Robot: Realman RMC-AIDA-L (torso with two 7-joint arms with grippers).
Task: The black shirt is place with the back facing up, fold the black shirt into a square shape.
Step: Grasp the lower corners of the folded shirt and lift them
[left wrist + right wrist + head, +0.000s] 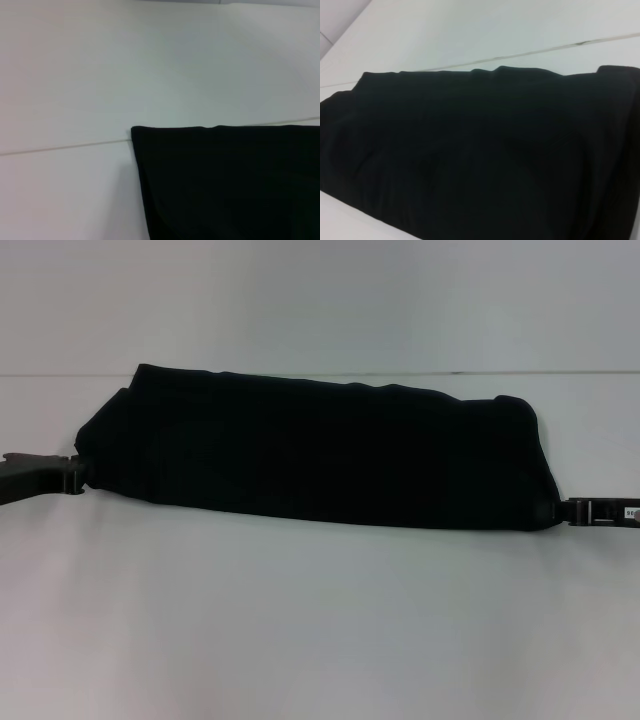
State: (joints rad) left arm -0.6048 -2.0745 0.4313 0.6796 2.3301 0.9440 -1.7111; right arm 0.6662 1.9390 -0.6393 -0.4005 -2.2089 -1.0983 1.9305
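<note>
Head view: the black shirt (315, 455) is lying across the white table (320, 620) as a long, narrow band, already folded lengthwise.
Left gripper (72, 476): it is sitting at the shirt's left end, touching the cloth; whether its fingers are pinching the fabric I cannot tell.
Right gripper (568, 511): it is sitting at the shirt's right end, against the near corner; its fingers are nearly shut; whether they are moving is not readable.
Left wrist view: one square corner of the black shirt (225, 180) is resting flat on the table (75, 75); no fingers are showing.
Right wrist view: the folded black shirt (480, 160) is filling the frame, lightly rippled.
Progress: the band is looking done; the crosswise folds into a square are seemingly remaining.
</note>
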